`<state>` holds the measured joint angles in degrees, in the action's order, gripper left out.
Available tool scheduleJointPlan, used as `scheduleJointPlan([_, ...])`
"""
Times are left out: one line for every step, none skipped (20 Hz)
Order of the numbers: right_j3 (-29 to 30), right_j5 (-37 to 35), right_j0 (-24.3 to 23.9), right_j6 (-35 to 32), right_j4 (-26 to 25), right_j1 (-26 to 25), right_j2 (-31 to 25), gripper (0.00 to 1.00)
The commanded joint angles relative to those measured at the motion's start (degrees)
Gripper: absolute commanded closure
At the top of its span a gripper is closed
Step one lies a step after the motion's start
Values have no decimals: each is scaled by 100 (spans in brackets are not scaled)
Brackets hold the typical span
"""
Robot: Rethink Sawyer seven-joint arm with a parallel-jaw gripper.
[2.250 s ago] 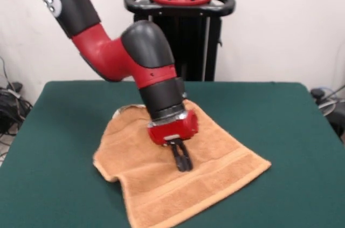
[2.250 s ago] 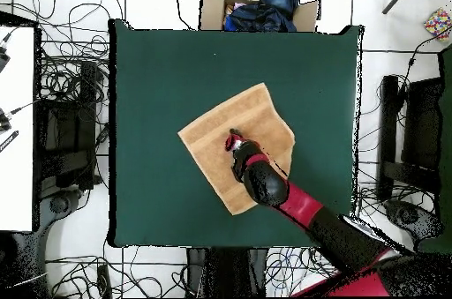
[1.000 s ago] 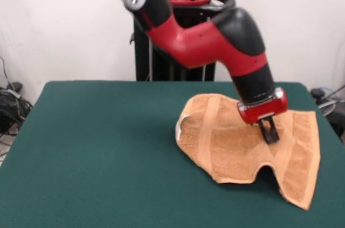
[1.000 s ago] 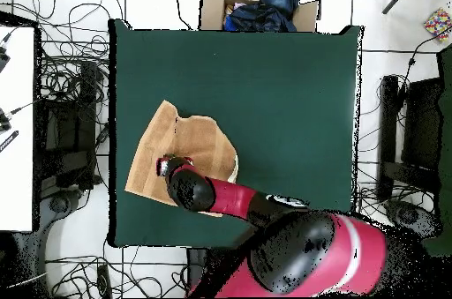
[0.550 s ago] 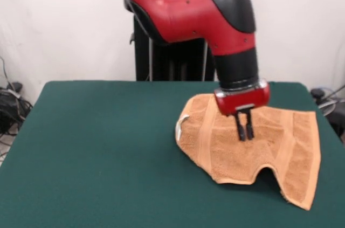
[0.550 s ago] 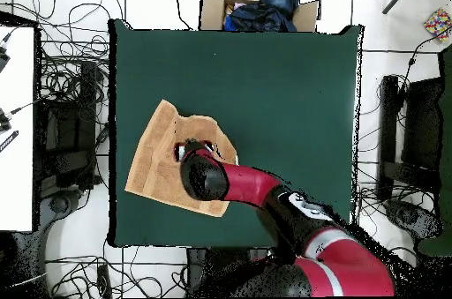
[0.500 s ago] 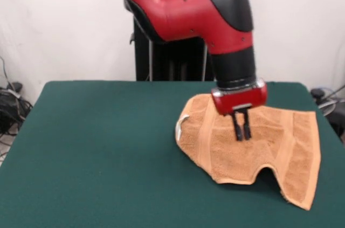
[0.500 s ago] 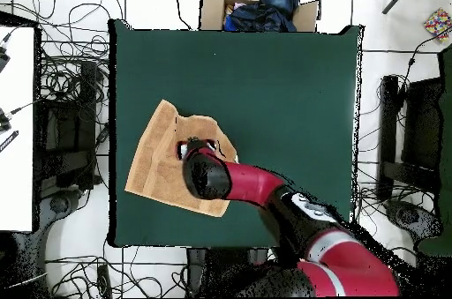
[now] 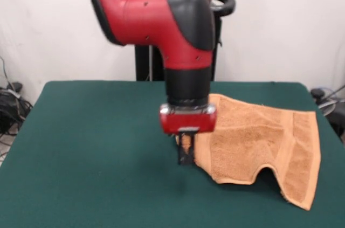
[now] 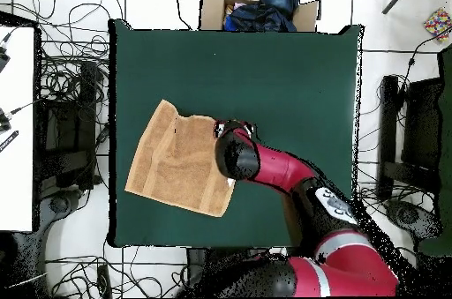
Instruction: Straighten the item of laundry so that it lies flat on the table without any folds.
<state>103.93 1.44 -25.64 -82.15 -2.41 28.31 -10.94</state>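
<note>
Item: orange-tan towel [image 9: 259, 142], lying at one side edge of the green worktop [image 9: 91, 158], no corner overhanging and a puckered notch along its front hem. Gripper [image 9: 186, 155] hangs closed and empty at the towel's inner edge; a pull outward risks dragging it off. Containers: cardboard box [image 10: 256, 9] beyond the worktop, holding dark clothing.

Red-and-black arm bent downward, end effector [image 9: 186, 154] vertical, tips together, low over the surface.
</note>
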Motion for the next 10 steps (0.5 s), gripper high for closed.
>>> scheduleJointPlan([-1067, -850, 34, -541, 169, -1145, 562, 100])
scheduleJointPlan([-1047, -983, 36, -511, 127, -1098, 566, 100])
scheduleJointPlan([-1062, -1188, 46, -464, 107, -1066, 582, 100])
scheduleJointPlan([-1025, -1345, 44, -441, 84, -991, 585, 100])
scheduleJointPlan([-1018, -1497, 32, -423, 77, -964, 556, 100])
scheduleJointPlan([-958, -1593, -26, -400, 45, -916, 477, 100])
scheduleJointPlan([-896, -1695, -88, -384, 31, -863, 382, 100])
scheduleJointPlan([-835, -1797, -149, -368, 17, -811, 287, 100])
scheduleJointPlan([-773, -1898, -211, -352, 3, -758, 192, 100])
scheduleJointPlan([-701, -1955, -333, -311, -19, -727, 28, 100])
